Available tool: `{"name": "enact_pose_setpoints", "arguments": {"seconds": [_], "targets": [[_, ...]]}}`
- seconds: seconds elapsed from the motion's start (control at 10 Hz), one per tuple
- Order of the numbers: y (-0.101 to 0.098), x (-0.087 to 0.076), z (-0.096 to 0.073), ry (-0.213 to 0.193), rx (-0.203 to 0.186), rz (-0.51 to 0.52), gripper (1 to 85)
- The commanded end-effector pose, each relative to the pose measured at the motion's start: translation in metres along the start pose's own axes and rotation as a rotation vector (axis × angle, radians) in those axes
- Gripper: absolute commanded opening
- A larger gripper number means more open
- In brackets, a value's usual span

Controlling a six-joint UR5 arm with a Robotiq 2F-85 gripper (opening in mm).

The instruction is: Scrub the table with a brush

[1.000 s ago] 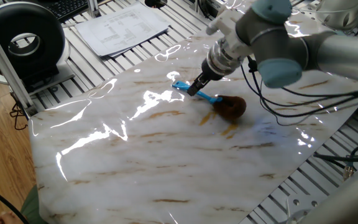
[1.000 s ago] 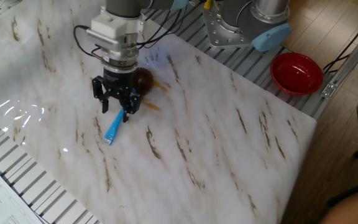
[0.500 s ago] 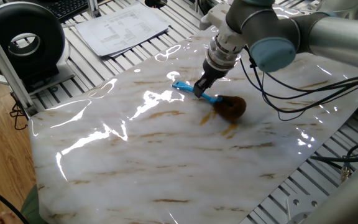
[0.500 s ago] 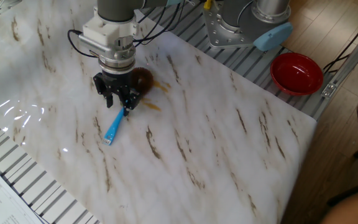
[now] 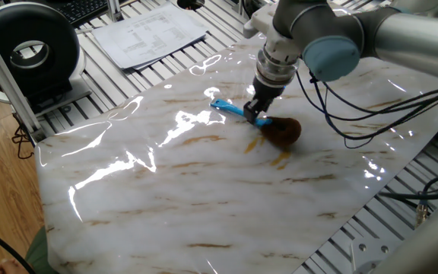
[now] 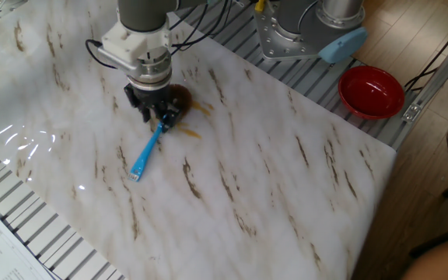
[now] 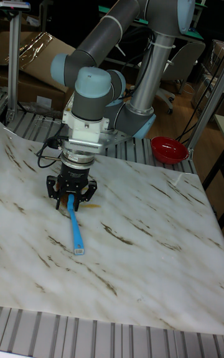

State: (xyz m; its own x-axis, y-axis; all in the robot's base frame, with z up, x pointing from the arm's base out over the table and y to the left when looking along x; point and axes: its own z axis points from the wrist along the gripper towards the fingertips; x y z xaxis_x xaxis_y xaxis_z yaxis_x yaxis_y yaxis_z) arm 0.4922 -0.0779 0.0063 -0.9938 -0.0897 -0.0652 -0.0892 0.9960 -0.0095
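The brush lies on the white marble-patterned table (image 5: 166, 198); its blue handle (image 5: 230, 109) points back left and its fuzzy brown head (image 5: 284, 131) sits to the right. My gripper (image 5: 255, 113) is down over the handle close to the head. In the tall fixed view my gripper (image 7: 73, 202) stands open, one finger on each side of the blue handle (image 7: 76, 227). From the other side, my gripper (image 6: 156, 118) partly hides the brown head (image 6: 180, 99), and the handle (image 6: 144, 152) runs out toward the near edge. Orange-brown stains (image 5: 280, 158) lie beside the head.
A red bowl (image 6: 372, 89) sits off the table by the arm's base (image 6: 302, 31). Papers (image 5: 149, 32) and a black round device (image 5: 29, 49) rest on the ribbed frame at the back left. Black cables (image 5: 341, 129) hang from the arm over the table.
My gripper has slid along the blue handle toward the brown head, turned at the wrist and come lower. The brush has stayed in place.
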Motion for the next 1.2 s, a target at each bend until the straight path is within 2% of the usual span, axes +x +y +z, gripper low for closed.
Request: {"name": "enact_pose_setpoints", "arguments": {"seconds": [0.0, 0.2, 0.3, 0.4, 0.5, 0.7, 0.8, 0.9, 1.0, 1.1], "targets": [[-0.001, 0.022, -0.003, 0.084, 0.004, 0.041, 50.3], [0.001, 0.018, -0.002, 0.068, -0.006, 0.038, 50.7], [0.002, 0.004, 0.002, 0.051, 0.009, 0.027, 51.0], [0.007, 0.002, 0.003, 0.046, 0.004, 0.025, 52.3], [0.005, 0.005, 0.003, 0.059, 0.011, 0.018, 51.7], [0.001, 0.005, 0.002, 0.039, -0.002, 0.006, 46.0], [0.000, 0.000, 0.003, 0.029, 0.002, 0.022, 35.7], [-0.010, -0.009, 0.004, 0.004, 0.050, 0.033, 1.3], [-0.001, -0.014, 0.005, -0.014, 0.015, 0.040, 1.3], [-0.001, -0.013, 0.005, -0.012, 0.013, 0.043, 1.3]]}}
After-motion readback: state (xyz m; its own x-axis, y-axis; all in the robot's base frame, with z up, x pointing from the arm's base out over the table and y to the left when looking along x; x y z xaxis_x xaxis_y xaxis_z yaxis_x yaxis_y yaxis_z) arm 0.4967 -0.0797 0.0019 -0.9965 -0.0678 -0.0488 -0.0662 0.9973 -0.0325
